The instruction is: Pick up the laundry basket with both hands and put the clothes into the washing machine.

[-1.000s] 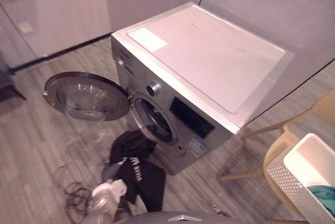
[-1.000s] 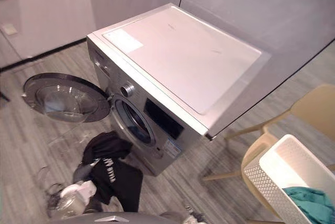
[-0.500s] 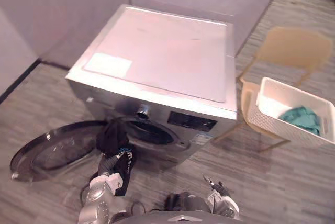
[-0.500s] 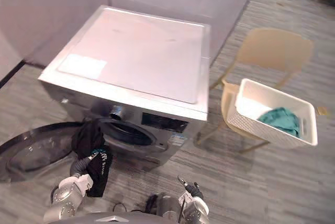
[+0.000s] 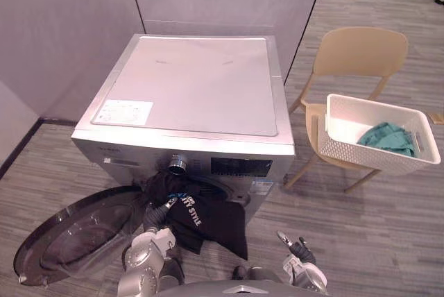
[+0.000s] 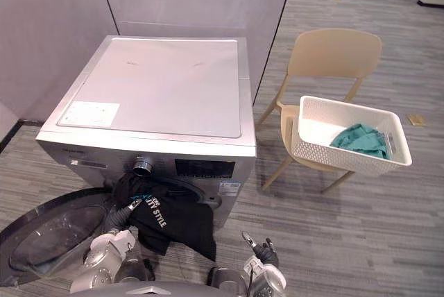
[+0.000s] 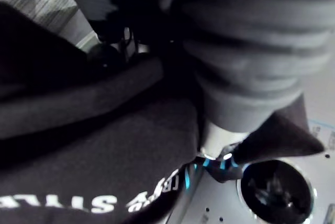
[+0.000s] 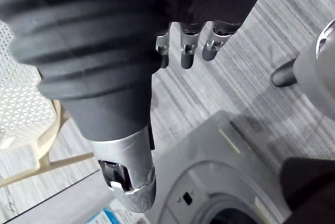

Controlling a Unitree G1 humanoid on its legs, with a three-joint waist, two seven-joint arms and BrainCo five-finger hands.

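Reckoning I'm ~halfway: black tee at washer mouth w/ left hand hidden in it (can't tell grip), right hand slack, teal garment left in basket.

A silver-grey front-loading washing machine with a flat, pale top stands against the grey wall panels. Its round, dark-rimmed glass door is swung wide open to the left of its front. A black garment with white and blue lettering is bunched at the drum opening and hangs down over the machine's front, covering the opening. Well apart to the right, a white rectangular perforated plastic laundry basket sits upright on the seat of a beige plastic chair. A crumpled teal cloth lies inside the basket, toward its right end.
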